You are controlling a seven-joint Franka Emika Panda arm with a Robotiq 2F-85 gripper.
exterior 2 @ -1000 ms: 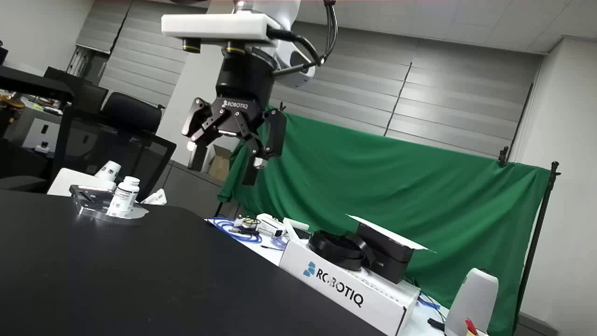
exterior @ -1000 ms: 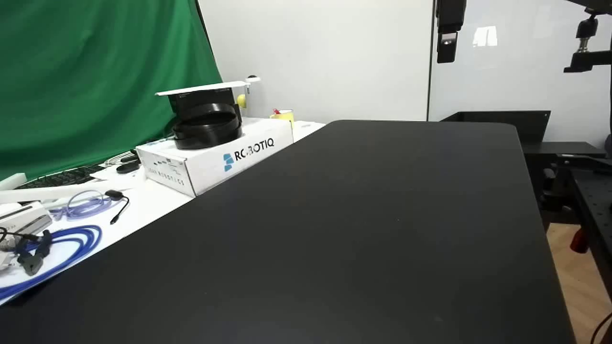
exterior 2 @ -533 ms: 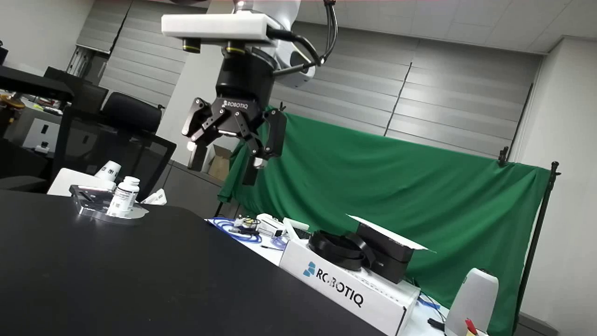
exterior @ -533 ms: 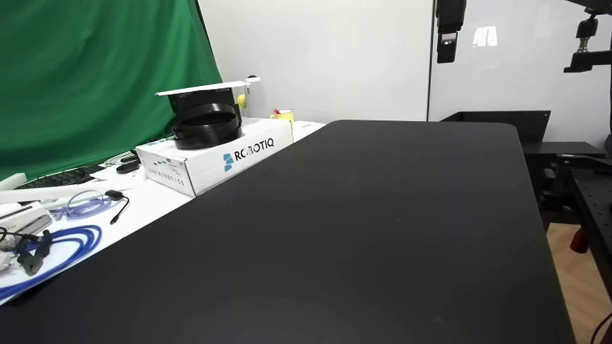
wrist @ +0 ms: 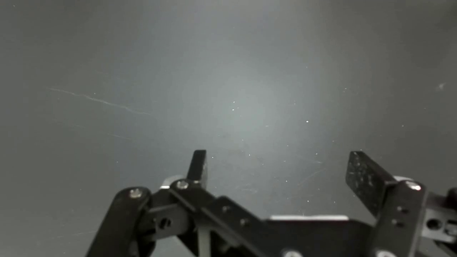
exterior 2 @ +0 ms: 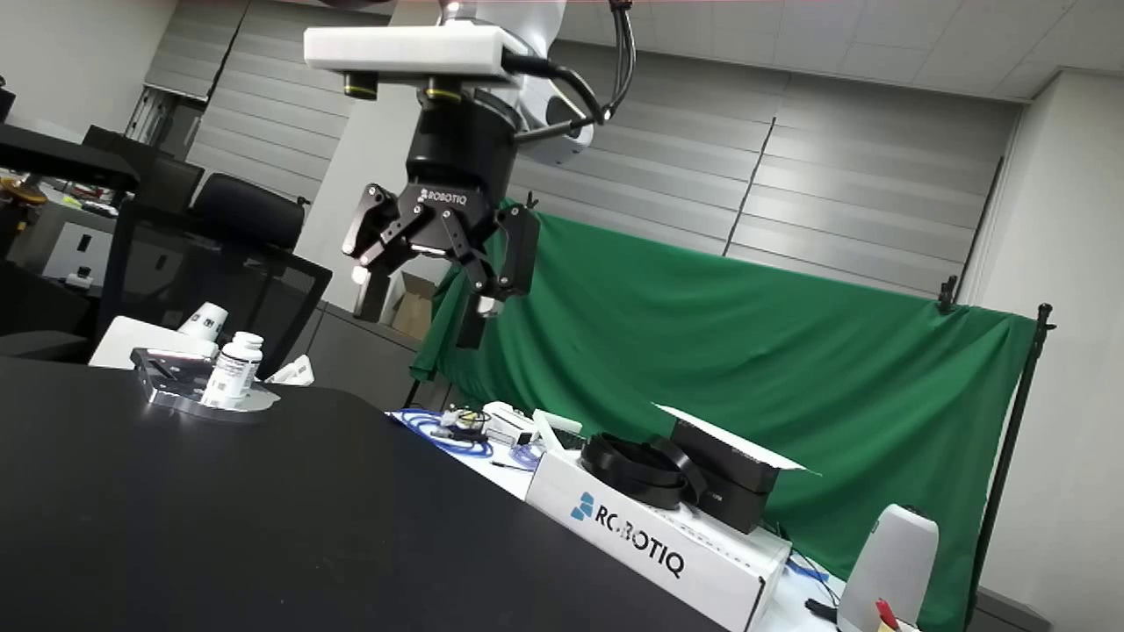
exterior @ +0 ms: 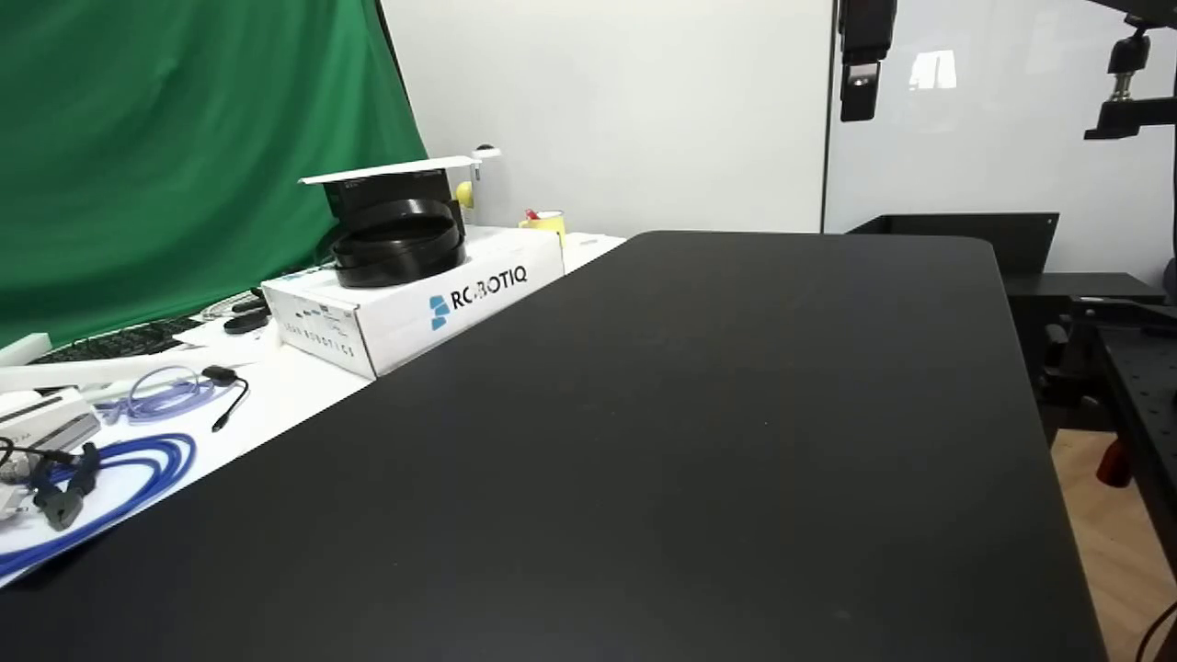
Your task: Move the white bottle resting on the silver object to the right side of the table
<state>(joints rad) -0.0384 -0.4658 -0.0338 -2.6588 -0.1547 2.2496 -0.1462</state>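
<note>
Over the last second, no change can be made out in either exterior view: no shift is seen in the end effector [exterior 2: 420, 321], the white bottle [exterior 2: 232, 372] or the table [exterior 2: 228, 518]. In the wrist view, change cannot be judged.

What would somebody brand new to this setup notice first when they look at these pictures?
Probably the big green curtain, spread across the background of an exterior view. Next, perhaps, the open end effector, hanging in the air above the black table. The small white bottle likely stands out after that, upright on the silver object near the table's far edge in that view.
</note>
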